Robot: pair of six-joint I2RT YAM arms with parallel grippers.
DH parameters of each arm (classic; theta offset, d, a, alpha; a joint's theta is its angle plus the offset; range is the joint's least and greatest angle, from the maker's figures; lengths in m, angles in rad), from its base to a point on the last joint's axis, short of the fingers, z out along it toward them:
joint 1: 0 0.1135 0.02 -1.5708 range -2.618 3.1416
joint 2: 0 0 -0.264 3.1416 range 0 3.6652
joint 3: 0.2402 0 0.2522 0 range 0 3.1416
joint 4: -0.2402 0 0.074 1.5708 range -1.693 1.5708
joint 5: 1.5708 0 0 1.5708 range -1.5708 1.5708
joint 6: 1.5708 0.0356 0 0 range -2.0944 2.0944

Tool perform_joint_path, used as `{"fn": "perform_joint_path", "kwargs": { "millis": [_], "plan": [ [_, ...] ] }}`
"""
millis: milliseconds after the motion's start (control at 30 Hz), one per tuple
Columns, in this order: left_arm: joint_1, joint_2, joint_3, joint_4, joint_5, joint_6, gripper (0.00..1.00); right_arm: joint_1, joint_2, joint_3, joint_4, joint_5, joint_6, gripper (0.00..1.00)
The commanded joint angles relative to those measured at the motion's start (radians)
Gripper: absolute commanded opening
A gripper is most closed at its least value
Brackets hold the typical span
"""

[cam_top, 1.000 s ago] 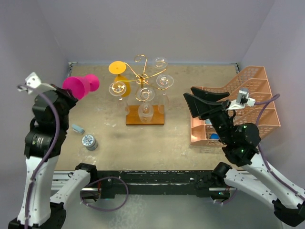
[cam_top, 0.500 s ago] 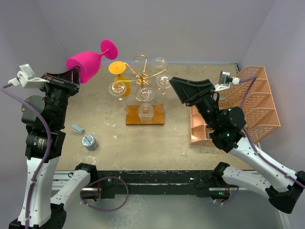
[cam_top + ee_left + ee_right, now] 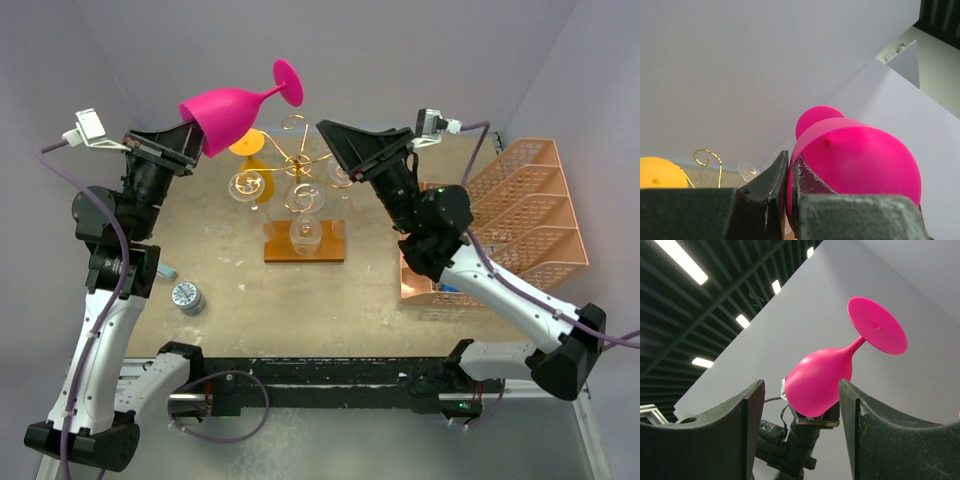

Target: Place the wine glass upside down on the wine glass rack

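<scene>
My left gripper (image 3: 188, 142) is shut on the rim of a pink wine glass (image 3: 235, 106), held high above the table with its foot pointing up and right. One finger is inside the bowl and one outside, as the left wrist view (image 3: 855, 165) shows. The gold wire rack (image 3: 296, 165) on its brown wooden base (image 3: 330, 247) stands at the middle, below and right of the glass. It carries several clear glasses and an orange glass (image 3: 246, 143). My right gripper (image 3: 338, 140) is open and raised, pointing left toward the pink glass (image 3: 827, 377), not touching it.
A salmon-pink tiered tray organizer (image 3: 520, 215) stands at the right. A small round tin (image 3: 187, 297) and a small blue-grey block (image 3: 164, 270) lie at the left front. The grey walls close in at the back and sides.
My left gripper has lifted the pink glass up and to the right, toward the rack. My right gripper has risen and swung left toward the glass.
</scene>
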Motion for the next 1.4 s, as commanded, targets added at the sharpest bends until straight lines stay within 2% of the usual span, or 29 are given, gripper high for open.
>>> {"fn": "perform_joint_path", "kwargs": {
  "millis": [0, 100, 267, 533, 667, 767, 967, 1100, 1367],
  "plan": [
    [0.002, 0.027, -0.032, 0.267, 0.112, -0.075, 0.0, 0.037, 0.049, 0.106, 0.031, 0.08, 0.06, 0.63],
    [0.002, 0.042, -0.077, 0.347, 0.121, -0.128, 0.0, 0.046, 0.081, 0.12, 0.04, 0.147, 0.111, 0.62],
    [0.002, 0.044, -0.101, 0.366, 0.136, -0.136, 0.0, 0.061, 0.175, 0.203, -0.027, 0.201, 0.219, 0.58],
    [0.002, 0.031, -0.126, 0.351, 0.135, -0.108, 0.0, 0.103, 0.267, 0.3, -0.049, 0.276, 0.251, 0.54],
    [0.002, 0.029, -0.131, 0.339, 0.146, -0.099, 0.0, 0.126, 0.27, 0.3, -0.038, 0.353, 0.224, 0.4],
    [0.002, 0.022, -0.145, 0.347, 0.15, -0.113, 0.0, 0.151, 0.276, 0.306, -0.037, 0.427, 0.203, 0.39],
    [0.002, 0.01, -0.16, 0.363, 0.177, -0.138, 0.0, 0.158, 0.29, 0.311, -0.016, 0.443, 0.216, 0.39],
    [0.002, 0.008, -0.165, 0.373, 0.199, -0.149, 0.0, 0.166, 0.285, 0.307, 0.023, 0.436, 0.192, 0.24],
    [0.002, -0.012, -0.187, 0.36, 0.223, -0.159, 0.0, 0.181, 0.245, 0.222, 0.211, 0.437, 0.097, 0.06]
  ]
}}
